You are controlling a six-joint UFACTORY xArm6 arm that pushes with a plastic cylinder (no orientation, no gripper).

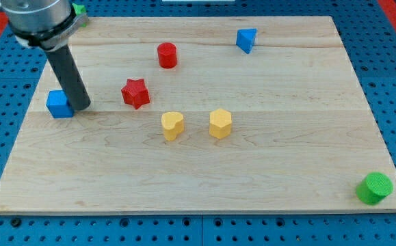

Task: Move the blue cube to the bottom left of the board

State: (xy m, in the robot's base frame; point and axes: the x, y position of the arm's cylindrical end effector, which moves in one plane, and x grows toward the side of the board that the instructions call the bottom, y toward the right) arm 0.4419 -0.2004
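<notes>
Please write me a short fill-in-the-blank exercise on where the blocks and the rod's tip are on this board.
1. My tip touches the ____ side of the blue cube, in view terms.
2. The green cylinder sits at the board's bottom ____ corner.
3. The two yellow blocks lie toward the view's bottom from the red ____.

Missing words: right; right; star

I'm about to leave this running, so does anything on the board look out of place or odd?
Two things sit at the rim. The green cylinder sits just inside the board's bottom right corner, and a green block at the top left is mostly hidden behind the arm. My tip sits right beside the blue cube. Nothing looks damaged.
</notes>
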